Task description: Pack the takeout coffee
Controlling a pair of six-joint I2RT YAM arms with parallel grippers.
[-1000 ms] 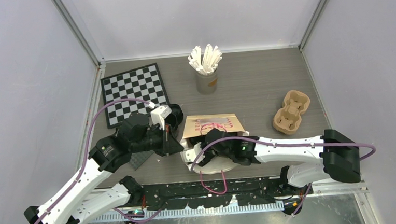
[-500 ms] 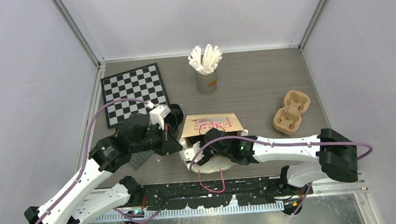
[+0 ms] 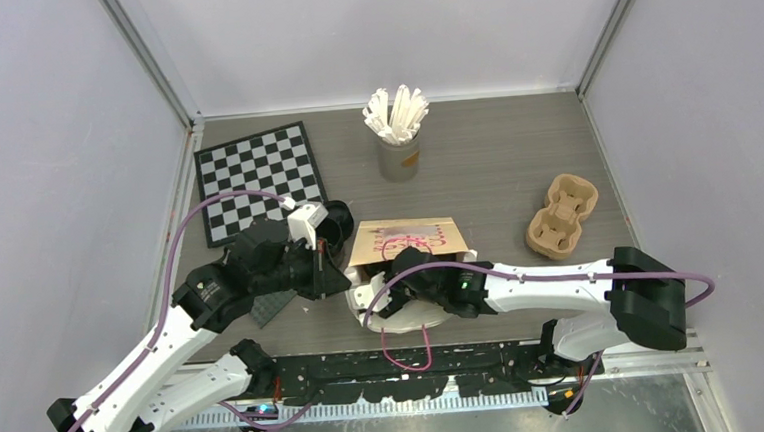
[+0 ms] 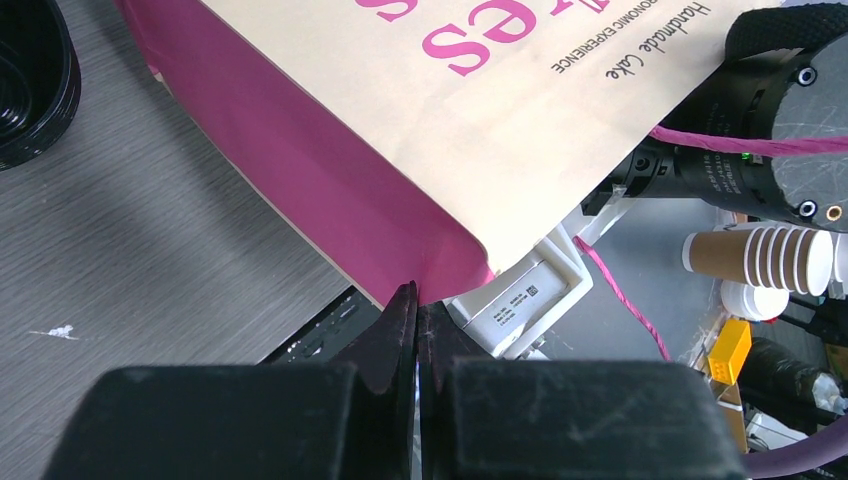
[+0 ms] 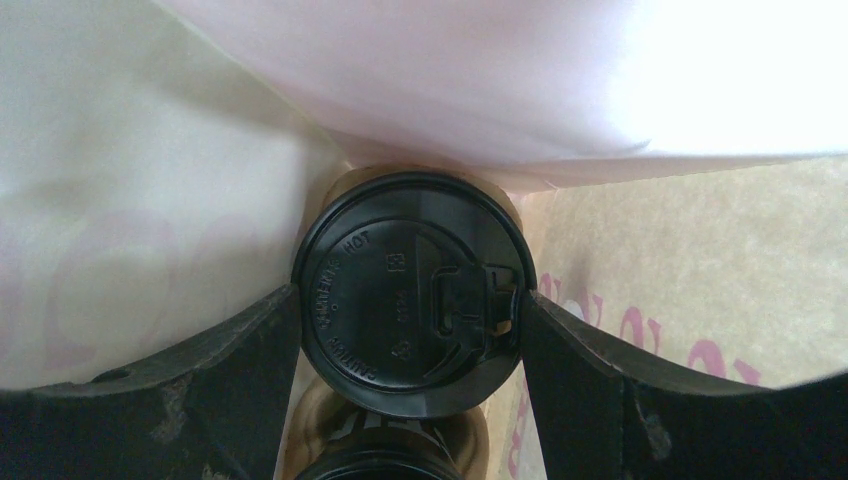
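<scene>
Two coffee cups can be counted for certain. One coffee cup (image 5: pixel 410 300) sits between the tips of the right gripper (image 5: pixel 410 318). Its fingers (image 5: pixel 240 350) stand wide apart and press against the round black plastic lid on both sides. This cup and the gripper are inside the mouth of the one paper bag (image 3: pixel 410 240), whose pale inner walls close in above and to either side of the fingers. The second coffee cup's dark rim over a tan ring shows just under the held cup.

A black container stands on the table (image 3: pixel 495 159) off to the left of the left gripper (image 4: pixel 416 300), clear of the bag; only its ridged black edge shows. The left gripper's jaws are together, pinching the bag's top edge at the corner where the magenta side fold meets the cream printed face.

Beyond both grippers stands one grey cup (image 3: pixel 400 158) bristling with white wrapped sticks (image 3: pixel 397 113). One brown moulded-pulp carrier (image 3: pixel 561 215) lies well to the right of the right gripper, and one checkerboard (image 3: pixel 259 178) lies flat beyond the left one. The tabletop is grey woodgrain.
</scene>
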